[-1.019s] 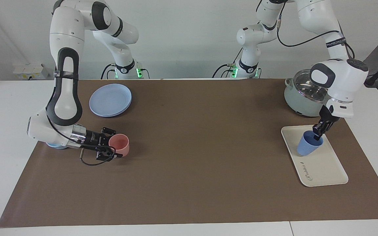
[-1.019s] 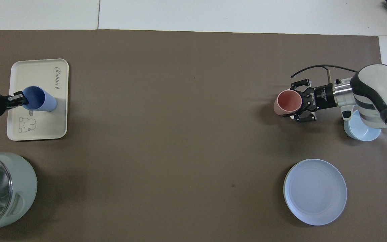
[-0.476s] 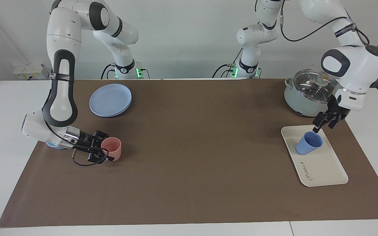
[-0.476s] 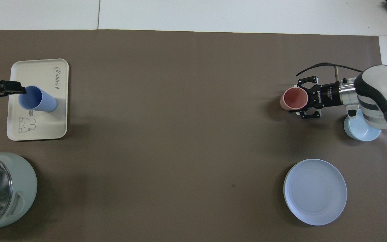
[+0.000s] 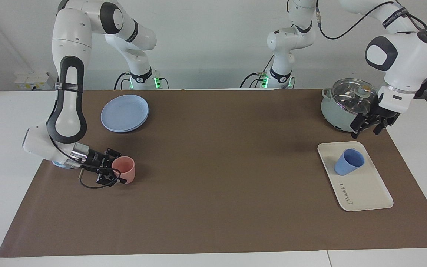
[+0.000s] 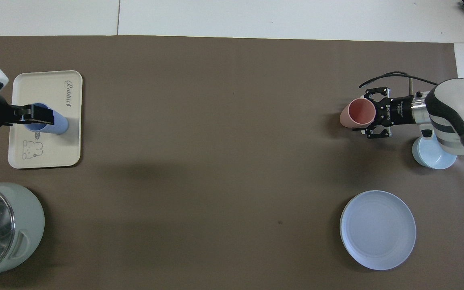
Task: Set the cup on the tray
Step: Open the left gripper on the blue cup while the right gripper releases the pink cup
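Observation:
The periwinkle-blue cup (image 5: 348, 162) stands upright on the cream tray (image 5: 365, 189), with nothing gripping it. My left gripper (image 5: 368, 129) hangs open in the air above the tray's end nearest the pot, clear of the cup. From overhead the left gripper (image 6: 40, 117) covers part of the cup (image 6: 61, 125) on the tray (image 6: 46, 84). At the right arm's end of the table, my right gripper (image 5: 119, 174) lies low over the mat against the rim of a salmon-pink cup (image 5: 125, 168). The overhead view shows this right gripper (image 6: 367, 117) and pink cup (image 6: 357, 114) too.
A pale green pot with a glass lid (image 5: 347, 107) stands beside the tray, nearer to the robots. A round blue plate (image 5: 124, 113) lies near the right arm's base. A light-blue bowl (image 6: 433, 153) sits partly under the right arm's wrist.
My left gripper let go of the blue cup, opened and rose away toward the pot. My right gripper carried the pink cup lower and toward the right arm's end of the table.

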Available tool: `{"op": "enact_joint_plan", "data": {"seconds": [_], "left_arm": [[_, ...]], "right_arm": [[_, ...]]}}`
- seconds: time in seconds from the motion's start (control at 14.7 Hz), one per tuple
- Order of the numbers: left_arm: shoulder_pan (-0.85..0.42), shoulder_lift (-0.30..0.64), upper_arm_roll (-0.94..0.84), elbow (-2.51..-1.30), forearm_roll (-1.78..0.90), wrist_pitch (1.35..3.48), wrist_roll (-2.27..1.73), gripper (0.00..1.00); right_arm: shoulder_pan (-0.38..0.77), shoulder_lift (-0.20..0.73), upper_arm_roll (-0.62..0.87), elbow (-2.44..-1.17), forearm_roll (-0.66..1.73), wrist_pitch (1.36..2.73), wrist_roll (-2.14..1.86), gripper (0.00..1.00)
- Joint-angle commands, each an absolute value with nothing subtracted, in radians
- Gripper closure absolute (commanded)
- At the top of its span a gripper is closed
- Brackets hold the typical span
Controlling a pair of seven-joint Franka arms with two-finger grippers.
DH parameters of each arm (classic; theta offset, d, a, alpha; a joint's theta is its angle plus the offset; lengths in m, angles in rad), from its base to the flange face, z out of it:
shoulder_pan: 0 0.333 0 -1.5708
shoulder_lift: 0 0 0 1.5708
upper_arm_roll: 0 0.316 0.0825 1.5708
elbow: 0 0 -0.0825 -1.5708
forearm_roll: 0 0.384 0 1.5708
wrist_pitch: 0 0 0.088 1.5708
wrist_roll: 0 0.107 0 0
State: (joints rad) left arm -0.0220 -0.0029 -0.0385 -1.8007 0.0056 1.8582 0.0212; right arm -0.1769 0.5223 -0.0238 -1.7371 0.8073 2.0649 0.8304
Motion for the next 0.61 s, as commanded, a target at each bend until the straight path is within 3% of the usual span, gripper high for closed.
{"op": "enact_joint_plan", "data": {"seconds": [0.0,0.2,0.54], "left_arm": [[-0.101,-0.038,-0.026,-1.836,0.031,1.784,0.057,0.00],[-0.126,-0.043,-0.026,-1.829,0.029,1.779,0.060,0.00],[-0.126,-0.029,-0.026,-1.666,0.028,1.636,0.141,0.00]], "right_arm": [[-0.187,0.499,-0.041,-1.746,0.744,2.097,0.782,0.01],[-0.187,0.445,-0.058,-1.750,0.645,2.106,0.610,0.01],[-0.190,0.318,-0.074,-1.759,0.326,2.066,0.251,0.01]]}}
